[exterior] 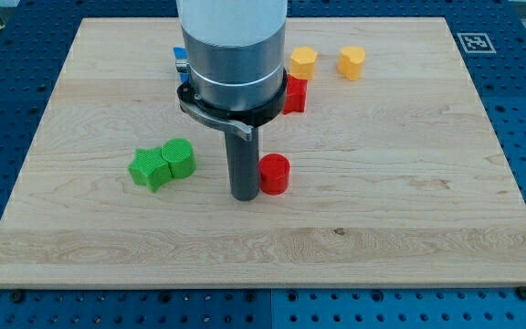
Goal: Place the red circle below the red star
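Note:
The red circle [274, 174] sits on the wooden board near the middle. My tip [245, 196] is right against its left side, touching or nearly so. The red star [294, 95] lies above the circle toward the view's top, partly hidden behind the arm's grey housing [232, 55]. The circle is below the star and slightly to its left, with a gap between them.
A green star [149, 168] and a green circle [180, 157] touch each other at the left. A yellow hexagon [303, 62] and a yellow heart [352, 62] sit near the top. A blue block [180, 60] peeks out left of the arm.

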### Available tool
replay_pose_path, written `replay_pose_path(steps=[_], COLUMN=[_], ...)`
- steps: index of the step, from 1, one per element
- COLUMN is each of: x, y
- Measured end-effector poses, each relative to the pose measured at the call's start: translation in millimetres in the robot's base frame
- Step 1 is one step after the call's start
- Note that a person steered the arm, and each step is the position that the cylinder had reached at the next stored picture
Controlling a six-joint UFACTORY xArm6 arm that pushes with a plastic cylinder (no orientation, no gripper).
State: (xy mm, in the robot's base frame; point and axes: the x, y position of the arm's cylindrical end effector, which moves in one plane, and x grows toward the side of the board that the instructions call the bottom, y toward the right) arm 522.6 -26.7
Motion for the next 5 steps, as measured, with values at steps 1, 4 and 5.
replay_pose_path(steps=[1, 4, 5], x=[0.0, -5.4, -5.4], y=[0.0, 22.8, 49.7])
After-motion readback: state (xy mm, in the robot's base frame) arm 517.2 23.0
